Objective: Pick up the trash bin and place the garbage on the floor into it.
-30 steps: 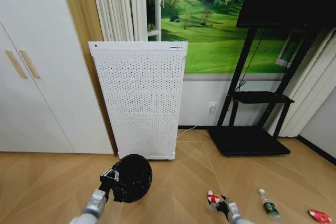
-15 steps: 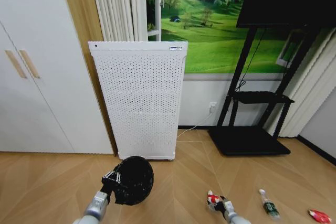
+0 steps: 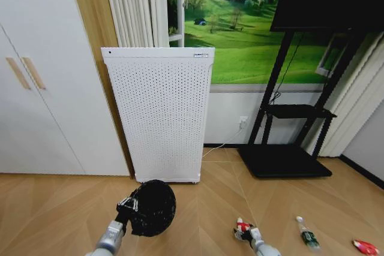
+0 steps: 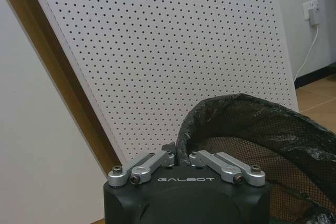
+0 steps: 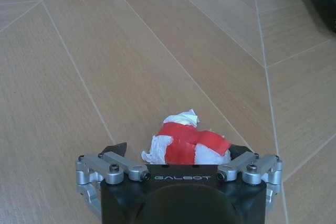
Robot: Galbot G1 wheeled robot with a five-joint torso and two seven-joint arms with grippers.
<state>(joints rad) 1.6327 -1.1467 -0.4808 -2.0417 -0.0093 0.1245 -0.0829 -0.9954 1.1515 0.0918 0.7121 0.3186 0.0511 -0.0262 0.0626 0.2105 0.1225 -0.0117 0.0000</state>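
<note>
Wood floor (image 5: 131, 66): left claw (image 4: 181, 157) clenched on trash bin (image 3: 153, 207) rim; right claw (image 5: 181, 156) spread around red-and-white wrapper (image 5: 186, 145).

Head view: high, facing forward and down over the floor (image 3: 204, 220) toward the white perforated panel (image 3: 162, 118).
Left wrist view: close behind the left gripper (image 4: 181, 157), facing that panel (image 4: 168, 51); shared with head view.
Right wrist view: close above the floor (image 5: 105, 66), facing down.

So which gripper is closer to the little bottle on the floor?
Right. The right gripper is at the wrapper beside the bottle; the left gripper holds the bin far across.
</note>
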